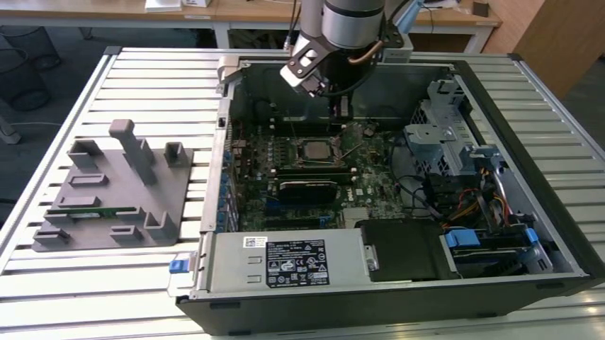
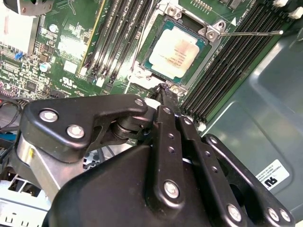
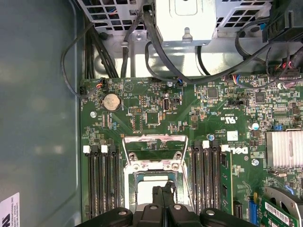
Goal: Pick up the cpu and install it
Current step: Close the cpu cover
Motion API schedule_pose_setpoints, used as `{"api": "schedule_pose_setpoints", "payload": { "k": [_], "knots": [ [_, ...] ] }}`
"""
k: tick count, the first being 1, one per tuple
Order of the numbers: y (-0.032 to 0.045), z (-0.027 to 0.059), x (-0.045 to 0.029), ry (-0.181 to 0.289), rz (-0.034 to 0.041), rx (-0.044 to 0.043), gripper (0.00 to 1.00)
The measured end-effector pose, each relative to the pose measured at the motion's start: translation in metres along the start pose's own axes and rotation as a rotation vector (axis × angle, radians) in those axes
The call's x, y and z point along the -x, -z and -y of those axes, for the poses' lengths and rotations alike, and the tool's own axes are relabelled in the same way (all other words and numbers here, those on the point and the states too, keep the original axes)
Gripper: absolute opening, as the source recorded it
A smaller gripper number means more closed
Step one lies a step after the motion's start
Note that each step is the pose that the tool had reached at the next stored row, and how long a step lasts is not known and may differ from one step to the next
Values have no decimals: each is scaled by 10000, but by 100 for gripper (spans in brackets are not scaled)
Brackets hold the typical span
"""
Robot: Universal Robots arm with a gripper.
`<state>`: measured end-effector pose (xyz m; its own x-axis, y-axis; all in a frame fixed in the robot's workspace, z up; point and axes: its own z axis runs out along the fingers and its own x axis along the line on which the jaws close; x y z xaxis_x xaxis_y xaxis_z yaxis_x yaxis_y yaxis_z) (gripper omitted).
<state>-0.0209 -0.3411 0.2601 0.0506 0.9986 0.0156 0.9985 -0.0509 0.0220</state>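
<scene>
— Slatted metal desk (image 1: pixel 132 78), pale and ribbed, carrying an open black computer case (image 1: pixel 397 304). Where is the cpu (image 2: pixel 176 53)?
— Lying in its socket (image 2: pixel 210 33), mid-frame in the exterior view on the green motherboard (image 1: pixel 373 173). It is a flat square with a dull silver lid and a thin dark rim.
— And the claw (image 2: pixel 165 90)?
— Closed. Its black jointed fingers (image 2: pixel 163 123) meet tip to tip with nothing between them, just beside the socket's edge. Whether they touch it, I cannot tell.
— Anything hidden?
— In the first wrist view the fingers cover part of the chip. At the exterior view's left, well apart, sits a grey plastic tray (image 1: pixel 109 205) with upright blocks.
</scene>
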Motion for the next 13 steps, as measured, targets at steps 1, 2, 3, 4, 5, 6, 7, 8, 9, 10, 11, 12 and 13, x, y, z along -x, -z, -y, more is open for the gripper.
{"api": "schedule_pose_setpoints", "payload": {
  "k": [1, 2, 3, 4, 5, 6, 7, 8, 9, 10, 11, 12, 13],
  "knots": [
    [0, -2, 0, 0, 0, 0, 11],
    [0, -5, 0, 0, 0, 0, 11],
    [0, -9, -1, -1, 0, -1, 11],
    [0, -14, -1, 0, 0, -1, 11],
    [-1, -20, -1, -1, 0, -3, 11],
    [-1, -26, -1, -1, 0, -4, 11],
    [-1, -33, -2, 0, 1, -5, 11],
    [-1, -40, -2, -1, 1, -6, 11],
    [-1, -43, -2, -1, 1, -7, 11],
    [-1, -46, -2, -1, 0, -7, 11],
    [-1, -53, -3, -1, 0, -7, 11],
    [-2, -68, -4, -1, 0, -8, 11],
    [-2, -85, -4, -1, 1, -8, 11]
  ]
}}
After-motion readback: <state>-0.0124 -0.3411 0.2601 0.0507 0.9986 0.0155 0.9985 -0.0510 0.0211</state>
